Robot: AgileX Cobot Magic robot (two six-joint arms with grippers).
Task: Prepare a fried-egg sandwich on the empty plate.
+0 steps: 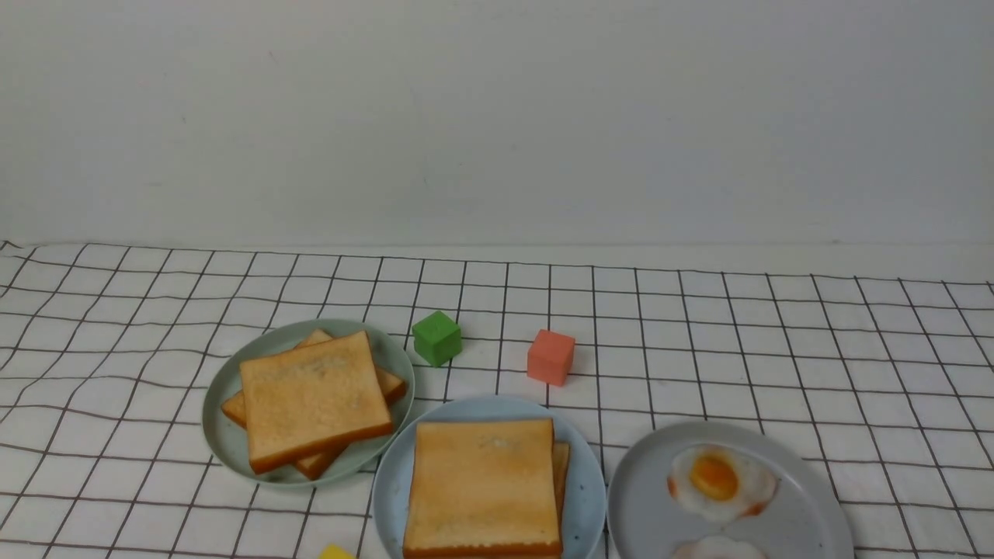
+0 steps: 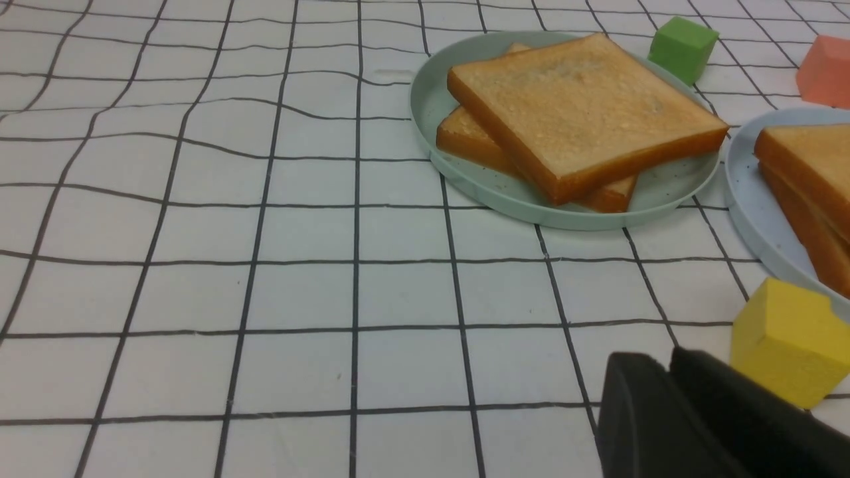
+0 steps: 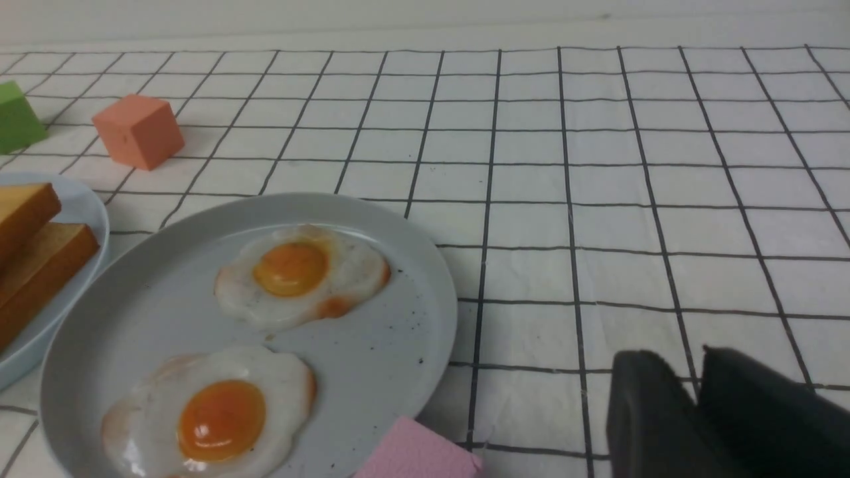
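Observation:
The pale blue plate [image 1: 586,497] stands at the front middle and holds two toast slices [image 1: 485,485] stacked nearly flush. Nothing shows between them. The stack also shows in the right wrist view [image 3: 26,252] and the left wrist view [image 2: 803,179]. Two fried eggs [image 1: 718,481] [image 3: 212,411] lie on the grey plate [image 1: 644,505] to its right. My left gripper [image 2: 664,362] is shut and empty, low over the cloth beside a yellow cube [image 2: 787,348]. My right gripper [image 3: 690,362] is partly open and empty, over the cloth right of the grey plate [image 3: 372,332]. Neither gripper shows in the front view.
A greyish-green plate [image 1: 225,435] at the left holds a skewed pile of toast [image 1: 311,396]. A green cube [image 1: 436,338] and a salmon cube [image 1: 550,356] stand behind the plates. A pink block [image 3: 418,458] lies at the grey plate's near edge. A white wall closes the back.

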